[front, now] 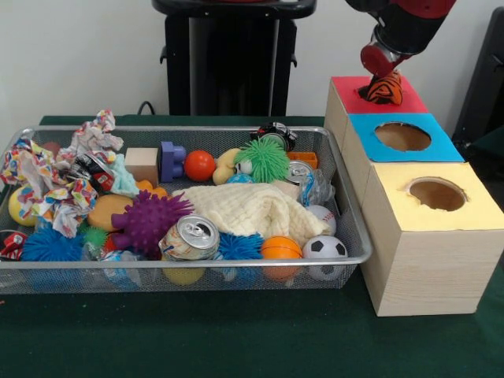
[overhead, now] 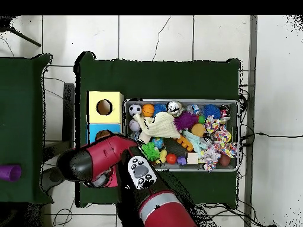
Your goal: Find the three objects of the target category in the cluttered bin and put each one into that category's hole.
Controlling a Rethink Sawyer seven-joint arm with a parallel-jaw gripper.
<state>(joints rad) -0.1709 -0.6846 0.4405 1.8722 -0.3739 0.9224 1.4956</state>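
- Here we see the gripper [front: 383, 79] poised over the red-topped box [front: 346, 88], closed around an orange-and-black striped ball [front: 385, 90] that sits at the mouth of the red hole.
- We judge the risk plain: released off-centre, the ball could catch the rim, roll across the flat top and drop to the table.
- We note that the overhead view hides this box beneath the arm [overhead: 103, 156].
- In the wire-mesh bin [front: 346, 228], we count spiky rubber balls, a dented can [front: 190, 237], a nubbly cream cloth [front: 248, 211], crumpled paper and a smooth soccer ball [front: 324, 248].
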